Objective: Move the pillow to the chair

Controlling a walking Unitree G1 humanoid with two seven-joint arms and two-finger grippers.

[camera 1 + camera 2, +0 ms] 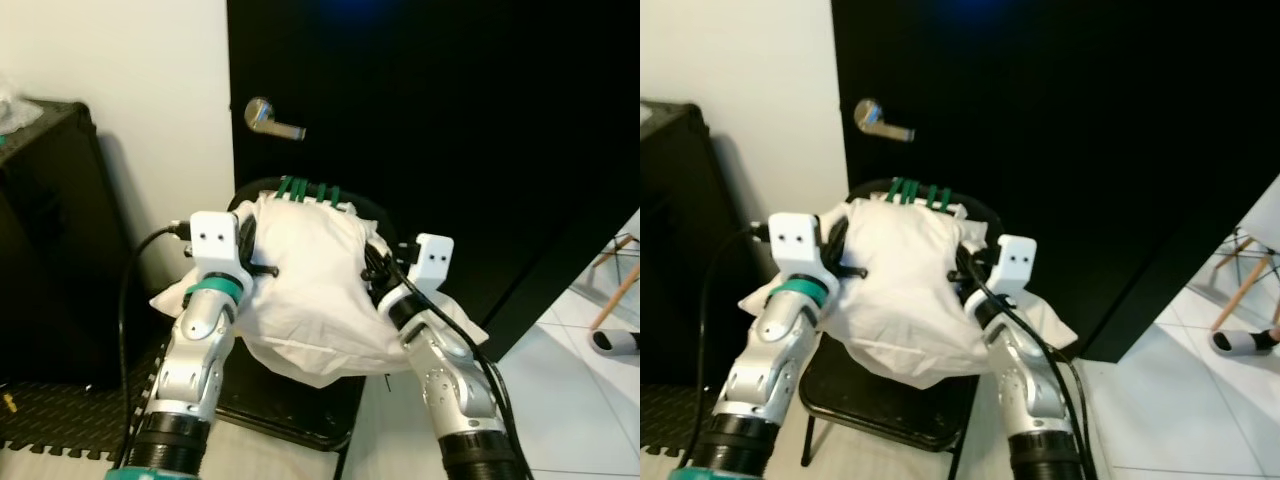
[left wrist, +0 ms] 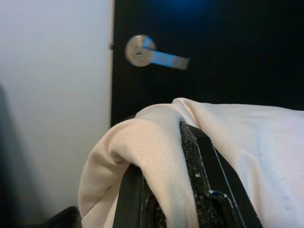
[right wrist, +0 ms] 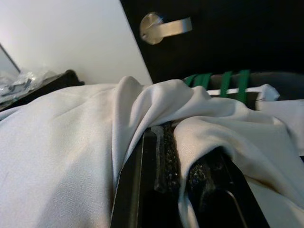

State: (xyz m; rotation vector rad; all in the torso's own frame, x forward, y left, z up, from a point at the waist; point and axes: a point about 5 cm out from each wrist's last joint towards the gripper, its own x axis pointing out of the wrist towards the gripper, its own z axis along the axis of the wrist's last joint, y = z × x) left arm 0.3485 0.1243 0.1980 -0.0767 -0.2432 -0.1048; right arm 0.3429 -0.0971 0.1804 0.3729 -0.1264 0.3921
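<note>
While the soft white fabric pillow (image 1: 305, 290) hides most of the black folding chair's (image 1: 902, 410) seat, both grippers clamp it. Left gripper (image 2: 166, 190) pinches its left edge, right gripper (image 3: 178, 185) its right; cloth folds bury their fingertips.

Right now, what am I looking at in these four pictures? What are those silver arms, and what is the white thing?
It is a humanoid robot with two silver arms. Two pictures come from cameras in its head, looking down; the other two come from cameras on each wrist. The white thing is a pillow, held between the left claw and the right claw, each pinching a fold of cloth. It hangs over a black chair that stands before a dark door with a silver handle. The pillow's lower edge droops toward the seat; whether it touches yet is unclear.
</note>
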